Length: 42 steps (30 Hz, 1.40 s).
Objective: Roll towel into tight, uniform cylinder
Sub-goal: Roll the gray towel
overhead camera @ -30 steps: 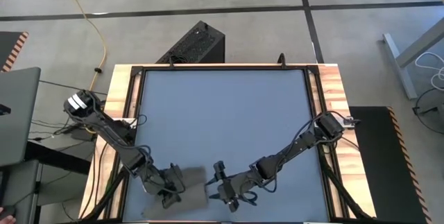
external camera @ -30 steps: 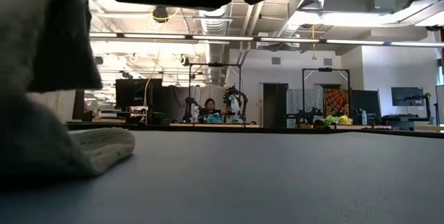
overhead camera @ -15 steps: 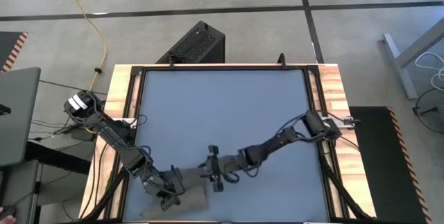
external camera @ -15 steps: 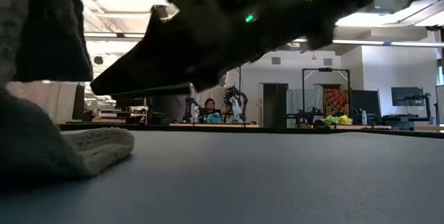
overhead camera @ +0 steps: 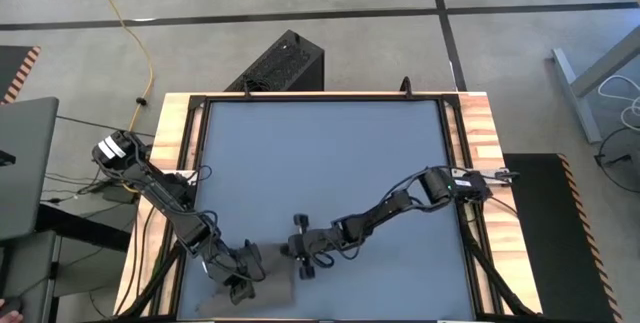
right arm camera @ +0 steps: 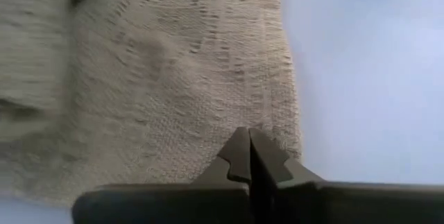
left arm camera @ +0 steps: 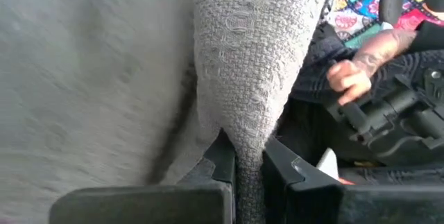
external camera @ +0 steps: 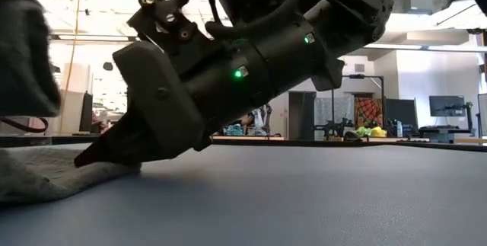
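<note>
towel (overhead camera: pixel 268 281): bunched at table's (overhead camera: pixel 320 153) near edge, left of centre | left gripper (left arm camera: pixel 243 160): pinching a raised fold of towel between its fingers | right gripper (right arm camera: pixel 250 151): fingers together, empty, tips at towel's right edge | person's hand (left arm camera: pixel 354 71): beyond the table

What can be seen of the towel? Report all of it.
The towel is taupe grey-brown woven cloth, rumpled rather than rolled, lying at the table's near edge, left of centre. The left end effector is shut on a raised fold of it. The right end effector is shut with its tips down at the towel's edge; whether it pinches cloth is unclear.
</note>
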Each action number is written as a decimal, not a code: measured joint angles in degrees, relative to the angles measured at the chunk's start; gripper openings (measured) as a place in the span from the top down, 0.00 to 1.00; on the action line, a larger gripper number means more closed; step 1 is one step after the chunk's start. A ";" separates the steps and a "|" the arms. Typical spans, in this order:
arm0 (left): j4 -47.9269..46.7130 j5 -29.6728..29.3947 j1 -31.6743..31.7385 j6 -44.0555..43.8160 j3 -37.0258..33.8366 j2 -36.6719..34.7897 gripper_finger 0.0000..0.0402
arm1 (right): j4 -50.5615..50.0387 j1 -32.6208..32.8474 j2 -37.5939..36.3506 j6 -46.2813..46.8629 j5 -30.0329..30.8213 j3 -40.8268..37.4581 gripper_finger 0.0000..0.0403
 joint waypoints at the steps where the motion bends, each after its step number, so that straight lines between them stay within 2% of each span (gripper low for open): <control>1: -0.04 0.79 0.07 -0.45 0.00 0.00 0.97 | -0.42 -0.08 0.00 0.05 1.19 -0.02 0.95; 5: 0.69 2.15 0.69 -0.70 0.00 0.00 0.97 | -0.18 -0.33 0.03 0.02 2.83 -0.07 0.93; 9: 1.66 3.69 1.92 -0.73 0.00 0.86 0.97 | -0.10 -0.59 0.07 -0.42 2.83 -0.11 0.95; 15: 13.76 13.25 4.80 0.46 0.00 11.05 0.97 | -0.08 -0.70 0.11 -1.35 2.93 -0.15 0.95; 19: 19.58 17.43 6.41 0.60 0.07 15.33 0.97 | -0.72 -0.70 0.11 -1.42 2.98 -0.14 0.95; 23: 17.21 20.32 6.55 1.39 0.07 15.96 0.97 | -2.50 -0.70 -0.75 -1.48 3.00 -0.22 0.95; 30: 11.59 19.03 7.69 3.64 0.09 15.93 0.93 | -7.16 -0.86 -4.44 -3.45 2.33 -0.50 0.92; 34: 11.08 19.88 8.85 5.54 0.09 15.93 0.90 | -13.01 -0.97 -9.63 -3.47 -0.17 -0.57 0.86; 38: 9.70 20.03 9.95 8.09 0.09 15.91 0.93 | -17.24 0.54 -15.65 -3.46 -1.71 -0.43 0.81; 42: 9.36 19.86 10.55 10.42 0.11 15.91 0.94 | -12.42 4.92 -17.81 -4.34 -7.26 -1.73 0.81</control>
